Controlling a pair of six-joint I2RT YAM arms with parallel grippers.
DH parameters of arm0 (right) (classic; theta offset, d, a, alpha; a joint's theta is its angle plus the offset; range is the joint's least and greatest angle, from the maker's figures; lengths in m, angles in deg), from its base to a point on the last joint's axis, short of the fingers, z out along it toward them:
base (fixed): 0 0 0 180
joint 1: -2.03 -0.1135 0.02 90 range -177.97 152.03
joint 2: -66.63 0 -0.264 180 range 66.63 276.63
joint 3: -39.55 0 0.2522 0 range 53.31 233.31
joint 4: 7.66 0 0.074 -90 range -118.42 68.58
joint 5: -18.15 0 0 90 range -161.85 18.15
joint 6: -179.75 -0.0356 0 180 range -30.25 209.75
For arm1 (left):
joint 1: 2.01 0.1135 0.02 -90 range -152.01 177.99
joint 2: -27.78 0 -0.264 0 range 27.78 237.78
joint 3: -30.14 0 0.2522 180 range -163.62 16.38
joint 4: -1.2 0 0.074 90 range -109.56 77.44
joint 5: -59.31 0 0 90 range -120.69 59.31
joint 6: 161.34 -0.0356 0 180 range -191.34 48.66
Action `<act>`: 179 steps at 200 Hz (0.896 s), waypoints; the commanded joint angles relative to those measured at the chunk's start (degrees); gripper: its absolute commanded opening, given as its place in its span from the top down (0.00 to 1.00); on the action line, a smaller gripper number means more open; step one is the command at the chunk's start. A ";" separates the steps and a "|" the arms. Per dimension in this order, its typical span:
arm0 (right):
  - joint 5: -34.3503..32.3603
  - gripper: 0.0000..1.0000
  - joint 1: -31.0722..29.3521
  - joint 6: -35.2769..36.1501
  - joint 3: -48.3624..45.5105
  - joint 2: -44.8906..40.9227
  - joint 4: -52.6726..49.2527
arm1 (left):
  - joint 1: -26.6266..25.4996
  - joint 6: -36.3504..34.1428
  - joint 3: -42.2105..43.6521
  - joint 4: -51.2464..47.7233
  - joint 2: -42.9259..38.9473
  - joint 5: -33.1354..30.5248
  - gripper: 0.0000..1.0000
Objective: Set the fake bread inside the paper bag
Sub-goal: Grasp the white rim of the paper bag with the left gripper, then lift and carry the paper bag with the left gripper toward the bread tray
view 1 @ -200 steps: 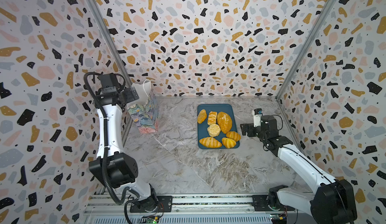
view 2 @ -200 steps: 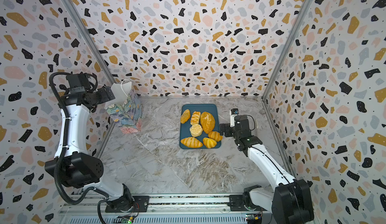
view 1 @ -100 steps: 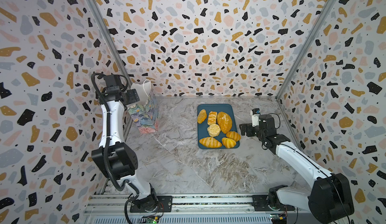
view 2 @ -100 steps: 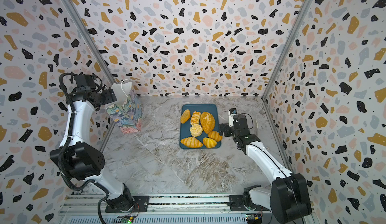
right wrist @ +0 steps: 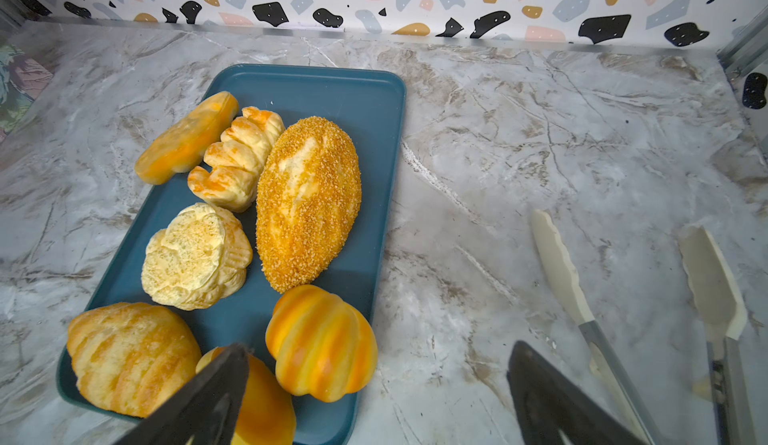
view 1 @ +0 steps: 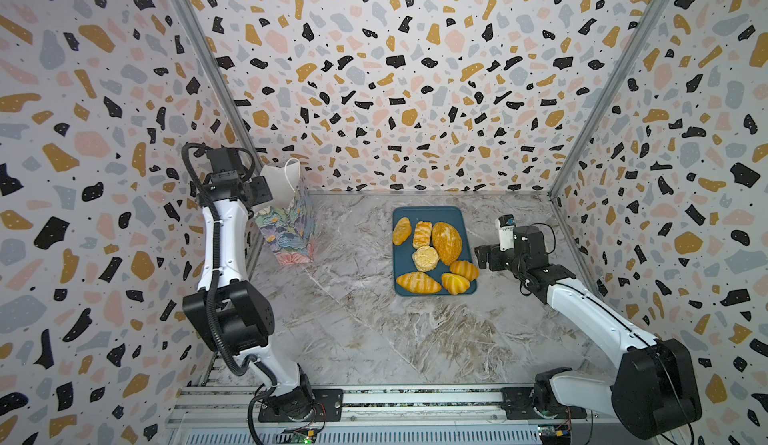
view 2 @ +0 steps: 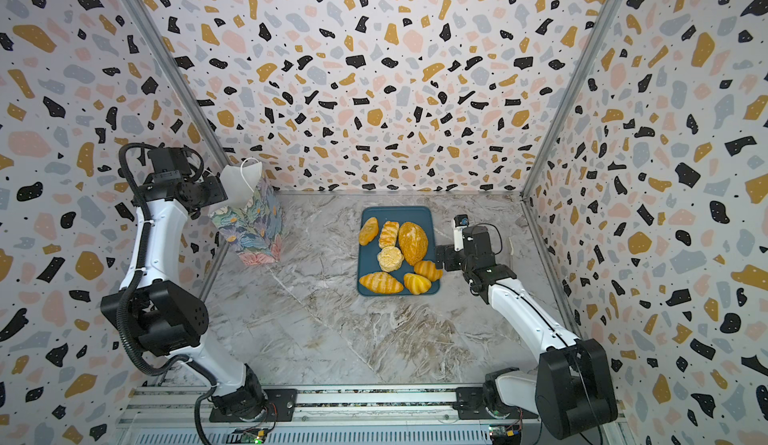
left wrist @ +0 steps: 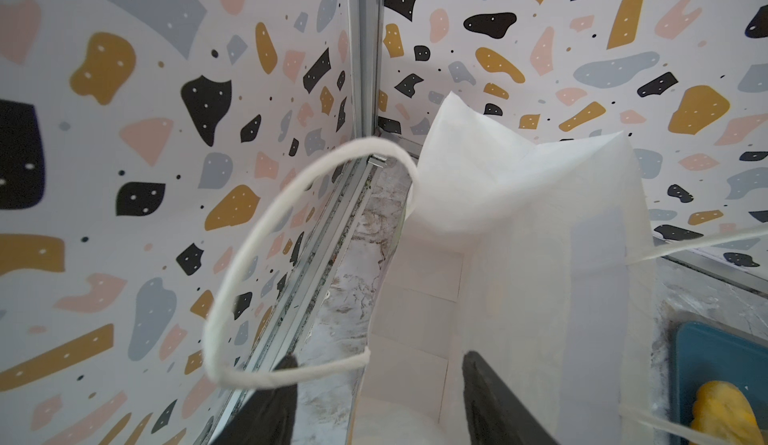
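Terrazzo walls (view 1: 415, 69) box a marble table (view 1: 353, 330): 7 breads (view 1: 446, 242) on a tray (view 1: 428, 214) at 1 o'clock, the paper bag (view 1: 286, 231) at 10 o'clock. The left gripper (left wrist: 380, 357) straddles the bag's rim, jaws apart; the right gripper (right wrist: 380, 349) hangs wide open.

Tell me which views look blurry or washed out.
Left wrist view: the left pincer is blurred near the lens, the paper bag looks washed out inside. Right wrist view: right pincer soft, fake bread sharp. Both top views: even light, faint shadows.
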 commanded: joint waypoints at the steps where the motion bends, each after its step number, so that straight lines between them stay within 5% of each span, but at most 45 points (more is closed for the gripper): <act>1: -0.22 0.01 -0.17 0.62 2.25 -0.46 -0.89 | 0.28 -0.24 0.59 1.83 1.09 0.44 0.39; 42: -0.12 0.01 -0.19 0.78 2.37 -0.16 -0.83 | 0.23 -0.01 0.85 1.92 2.01 0.95 0.44; 78: -0.15 0.01 -0.18 0.82 2.41 -0.14 -0.86 | 0.25 0.27 1.72 3.05 1.68 0.90 0.67; 127: 0.11 0.01 -0.16 0.80 2.32 -0.21 -1.05 | 0.25 0.33 2.65 4.10 2.06 2.18 0.80; 153: 0.11 0.01 -0.18 0.84 2.40 -0.15 -1.04 | 0.23 0.79 2.87 4.18 2.15 3.02 1.00; 179: 0.11 0.01 -0.18 0.89 2.45 -0.12 -1.05 | 0.26 1.83 3.98 5.03 1.09 4.42 1.00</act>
